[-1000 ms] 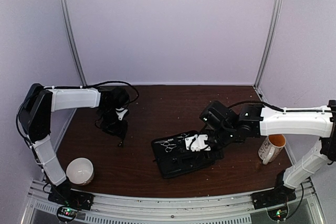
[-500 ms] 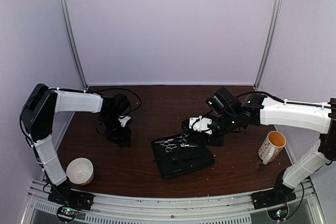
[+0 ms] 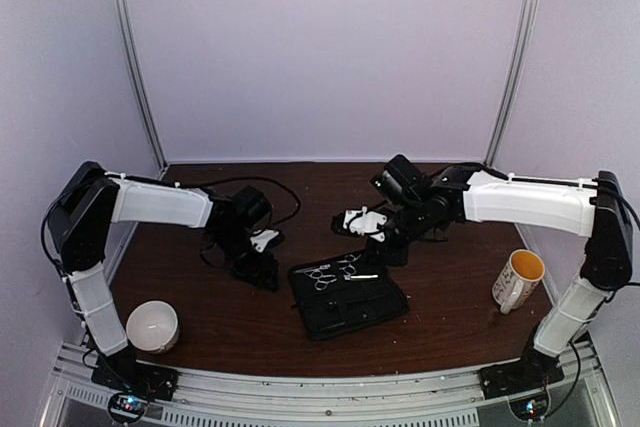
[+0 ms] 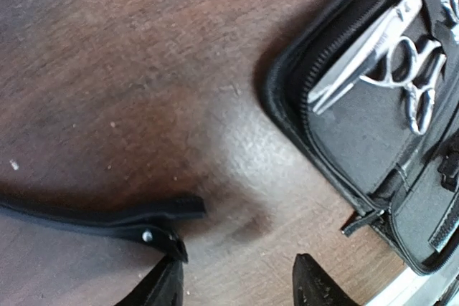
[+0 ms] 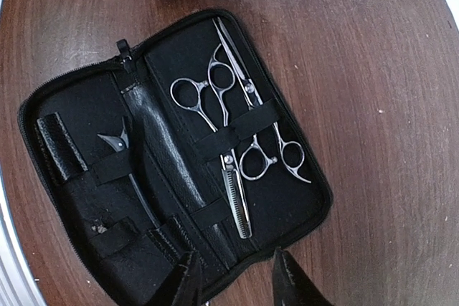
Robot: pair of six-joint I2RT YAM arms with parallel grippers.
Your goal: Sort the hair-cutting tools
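In the top view, a white bowl [image 3: 152, 325] sits nearest you at 7 o'clock on the desk [image 3: 450, 335], and a mug [image 3: 518, 280] stands at 4 o'clock. Neither wrist view shows them. Between them, the black case [image 3: 350, 312] lies open.

Only the right wrist view shows you its contents clearly. The toothed scissors [image 5: 234, 195] and the plain scissors [image 5: 249, 87] lie head to tail under straps in the right half. A strapped black clip [image 5: 143, 195] lies in the left half.

Only the left wrist view shows you the loose black clip [image 4: 107, 221] lying flat on the bare wood. The top view does not resolve it.

The left gripper [image 4: 237, 286] is spread wide and holds nothing. The loose clip lies at its 10 o'clock, just beside one finger, and the case corner is at 2 o'clock.

Farther back, the right gripper [image 5: 233, 281] is also wide and empty. In its own view, both scissors lie at its 12 o'clock. From above, you see it beyond the case's far edge.
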